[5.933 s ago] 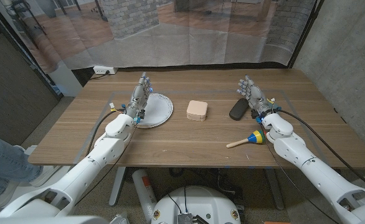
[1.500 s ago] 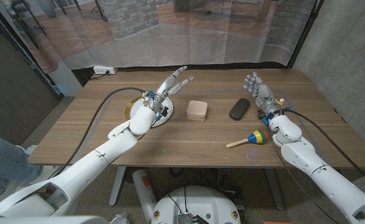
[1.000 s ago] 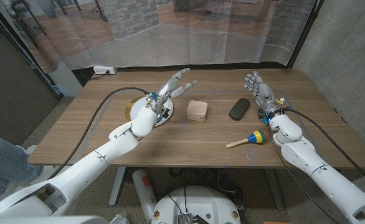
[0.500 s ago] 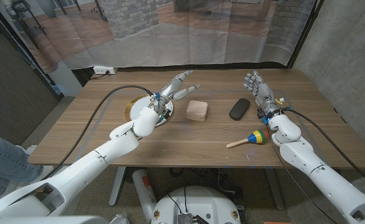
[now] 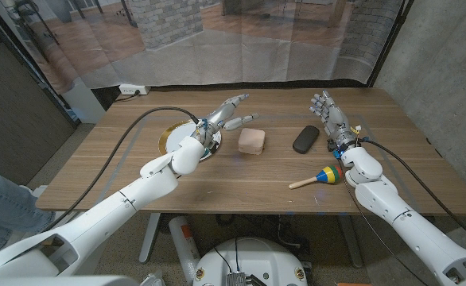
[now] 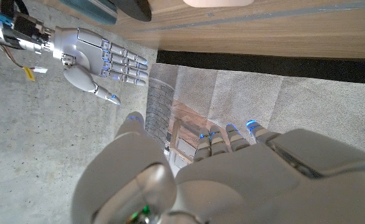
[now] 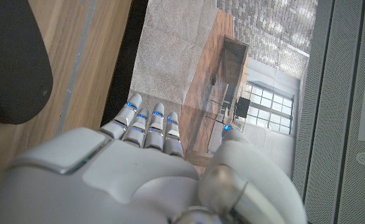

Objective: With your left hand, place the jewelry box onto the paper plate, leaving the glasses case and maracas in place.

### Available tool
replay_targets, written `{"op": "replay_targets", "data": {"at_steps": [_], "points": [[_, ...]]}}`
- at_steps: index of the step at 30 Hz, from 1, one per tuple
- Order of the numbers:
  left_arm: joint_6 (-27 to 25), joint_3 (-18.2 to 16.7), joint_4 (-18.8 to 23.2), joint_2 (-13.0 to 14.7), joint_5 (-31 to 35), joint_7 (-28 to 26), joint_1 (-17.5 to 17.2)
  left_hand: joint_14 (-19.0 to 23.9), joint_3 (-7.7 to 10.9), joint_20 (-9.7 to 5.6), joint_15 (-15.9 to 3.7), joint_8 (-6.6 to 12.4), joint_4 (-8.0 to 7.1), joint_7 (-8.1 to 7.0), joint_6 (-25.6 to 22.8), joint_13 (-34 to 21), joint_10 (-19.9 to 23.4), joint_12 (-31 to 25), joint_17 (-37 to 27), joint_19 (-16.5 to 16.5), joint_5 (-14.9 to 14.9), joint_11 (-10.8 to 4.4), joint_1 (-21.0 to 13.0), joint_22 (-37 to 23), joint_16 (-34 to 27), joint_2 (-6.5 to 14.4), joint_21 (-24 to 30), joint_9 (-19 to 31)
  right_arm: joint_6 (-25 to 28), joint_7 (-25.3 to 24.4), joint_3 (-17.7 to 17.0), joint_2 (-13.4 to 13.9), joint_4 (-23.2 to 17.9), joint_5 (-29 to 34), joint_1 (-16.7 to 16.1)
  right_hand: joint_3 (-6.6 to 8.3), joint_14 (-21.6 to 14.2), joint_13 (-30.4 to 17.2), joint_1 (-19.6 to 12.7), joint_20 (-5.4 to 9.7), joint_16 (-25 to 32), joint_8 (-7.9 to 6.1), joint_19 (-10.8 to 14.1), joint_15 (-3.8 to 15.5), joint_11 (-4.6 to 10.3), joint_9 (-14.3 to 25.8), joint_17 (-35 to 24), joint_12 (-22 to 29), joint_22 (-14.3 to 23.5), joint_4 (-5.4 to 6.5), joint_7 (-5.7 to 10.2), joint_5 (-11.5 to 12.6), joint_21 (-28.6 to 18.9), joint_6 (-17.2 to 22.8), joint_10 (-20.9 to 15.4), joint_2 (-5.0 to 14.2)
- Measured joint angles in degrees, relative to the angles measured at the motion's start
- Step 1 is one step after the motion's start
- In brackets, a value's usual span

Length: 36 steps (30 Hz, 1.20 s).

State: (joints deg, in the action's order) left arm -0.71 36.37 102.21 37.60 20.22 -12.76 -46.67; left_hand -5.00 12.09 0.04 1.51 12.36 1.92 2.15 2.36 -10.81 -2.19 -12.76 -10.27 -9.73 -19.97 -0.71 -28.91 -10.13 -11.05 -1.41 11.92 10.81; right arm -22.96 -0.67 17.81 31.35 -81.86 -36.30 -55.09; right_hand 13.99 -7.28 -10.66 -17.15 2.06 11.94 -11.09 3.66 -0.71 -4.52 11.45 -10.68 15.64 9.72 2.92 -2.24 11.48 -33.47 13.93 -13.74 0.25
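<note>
**Left hand open beside the jewelry box, nothing lifted**

In the head view the left hand (image 5: 223,116) sits just left of centre in the upper half of the frame, raised over the right rim of the paper plate (image 5: 169,140). Its fingers are spread apart and reach toward the right, and nothing is held between them. The fingertips come close to the jewelry box (image 5: 251,141), but I cannot tell whether they touch it.

The jewelry box, a small tan block, rests on the wooden table (image 5: 217,187) near the middle of the frame, just right of the plate and apart from it. The plate is partly covered by the left wrist and forearm; its left edge shows, and much of its white surface and its right rim show too.

Further right, the dark glasses case (image 5: 305,139) lies on the table, well apart from the jewelry box. Below it, toward the lower right, the maracas (image 5: 318,177) lie with the wooden handle pointing left and the coloured head to the right.

The right hand (image 5: 331,118) stands in the upper right of the head view, just right of the glasses case, fingers extended upward and slightly parted, holding nothing. The left wrist view shows this right hand (image 6: 98,57) in its upper left, fingers straight and side by side, thumb out.
</note>
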Motion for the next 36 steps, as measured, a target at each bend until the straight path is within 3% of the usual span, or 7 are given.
{"op": "replay_targets", "data": {"at_steps": [4,12,36], "points": [[-1.0,0.3,0.6,0.2,0.8,0.3,0.1,0.0,-0.23,0.19,0.0,0.0,0.23,0.0,0.0,0.0,0.0,0.0,0.0,0.2,0.0,0.0,-0.6,0.0,0.0,0.0,0.0,0.0,0.0,0.0,0.0,0.0,0.0,-0.1,0.0,0.24,0.0,0.0,0.0,0.0,0.0,0.0,0.0,0.0,0.0,0.0,0.0,0.0,0.0,-0.25,0.0,0.0,0.2,0.0,0.0,0.0],[-3.7,1.4,1.8,0.4,3.0,1.2,0.7,-0.3,-0.19,2.05,0.32,-0.4,1.12,-0.21,0.8,0.0,0.0,0.0,0.0,1.2,0.0,0.0,-1.6,0.0,0.0,-0.5,0.0,0.0,-0.1,0.1,0.0,-0.2,0.2,-0.3,-0.2,0.24,0.0,0.0,0.0,0.0,0.0,0.0,0.0,0.0,0.0,0.0,0.0,-0.1,0.0,-0.24,0.2,0.0,0.4,0.2,0.0,0.0],[-9.9,4.2,2.9,0.2,6.9,4.7,3.0,0.8,-0.64,3.98,0.97,0.0,2.51,0.19,-0.4,-0.3,1.2,0.0,0.0,3.1,-0.5,0.52,-3.5,0.0,0.0,-2.0,0.4,0.0,-0.5,-0.4,-0.1,-0.3,-0.2,-0.4,-1.1,0.01,-0.2,0.0,0.0,0.0,-0.3,0.0,0.0,-0.22,0.0,-0.3,0.0,-0.5,0.0,-0.48,0.2,0.0,0.7,0.2,0.0,0.0]]}}
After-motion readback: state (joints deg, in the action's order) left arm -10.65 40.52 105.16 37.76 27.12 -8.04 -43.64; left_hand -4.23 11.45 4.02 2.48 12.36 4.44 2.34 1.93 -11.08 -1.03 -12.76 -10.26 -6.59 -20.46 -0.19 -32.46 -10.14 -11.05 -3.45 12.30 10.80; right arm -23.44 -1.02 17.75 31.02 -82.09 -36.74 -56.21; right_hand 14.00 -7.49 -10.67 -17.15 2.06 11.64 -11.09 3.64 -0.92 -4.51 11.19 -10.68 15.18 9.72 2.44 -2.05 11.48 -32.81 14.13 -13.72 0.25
